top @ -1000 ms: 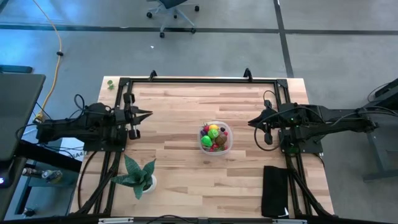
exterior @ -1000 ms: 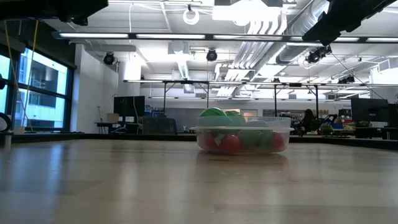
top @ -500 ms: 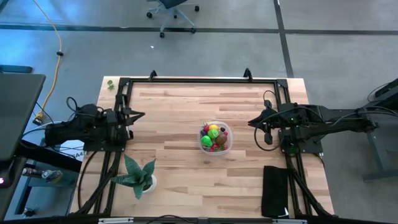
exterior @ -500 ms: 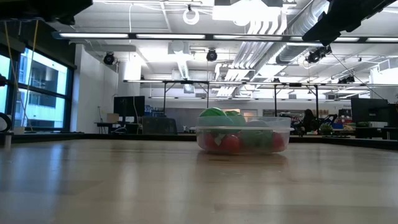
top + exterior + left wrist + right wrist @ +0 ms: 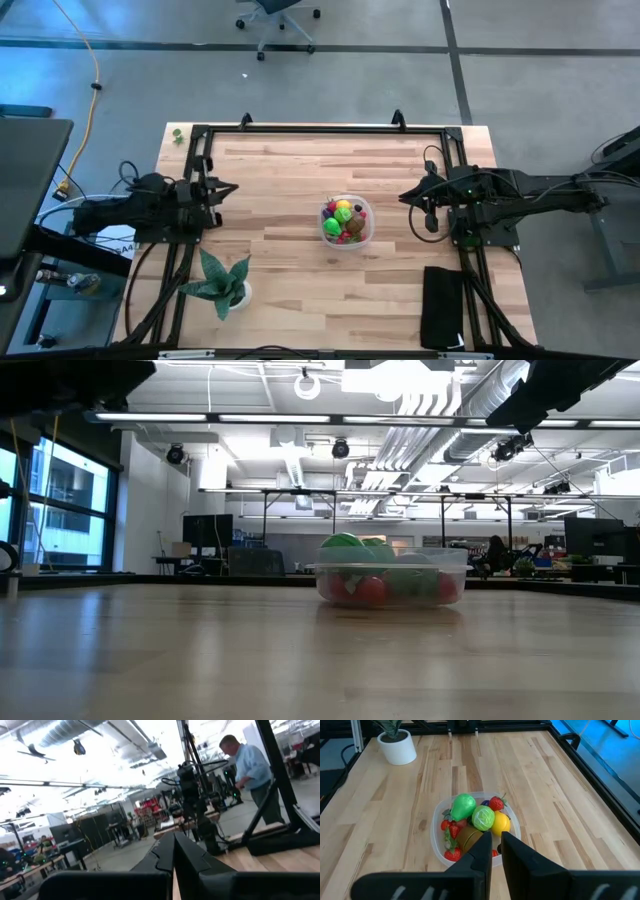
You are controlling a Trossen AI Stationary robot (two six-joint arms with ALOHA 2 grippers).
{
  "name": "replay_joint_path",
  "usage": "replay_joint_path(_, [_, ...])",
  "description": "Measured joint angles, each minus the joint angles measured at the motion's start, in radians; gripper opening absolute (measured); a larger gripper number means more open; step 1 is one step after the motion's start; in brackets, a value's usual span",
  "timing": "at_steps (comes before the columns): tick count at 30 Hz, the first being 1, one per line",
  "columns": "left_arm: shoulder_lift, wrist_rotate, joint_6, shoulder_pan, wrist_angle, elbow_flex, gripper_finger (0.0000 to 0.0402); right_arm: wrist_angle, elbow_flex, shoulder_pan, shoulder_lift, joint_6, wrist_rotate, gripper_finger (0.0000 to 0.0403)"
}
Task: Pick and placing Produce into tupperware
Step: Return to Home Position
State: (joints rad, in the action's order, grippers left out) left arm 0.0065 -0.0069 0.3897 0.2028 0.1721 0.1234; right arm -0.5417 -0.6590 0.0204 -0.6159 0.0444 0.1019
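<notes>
Holding nothing, left gripper (image 5: pixel 222 188) pinched closed | right gripper (image 5: pixel 405 196) likewise near-closed, empty, waiting | tupperware (image 5: pixel 369 225) sat well ahead of both, between them | produce (image 5: pixel 343 212) lay heaped inside | both likely parked clear because filling looked finished.

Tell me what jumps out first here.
The clear tupperware at the centre of the table, heaped with bright toy produce: green, yellow, red. The left hand and right hand sit apart from it on opposite sides. A spiky potted plant stands on the left arm's side.
</notes>
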Motion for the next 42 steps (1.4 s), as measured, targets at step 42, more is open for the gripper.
replay_joint_path(42, [0.0,0.007,-0.029,0.0,0.086,-0.115,0.0001,0.003,0.0,0.0,0.0,0.0,0.0,0.003])
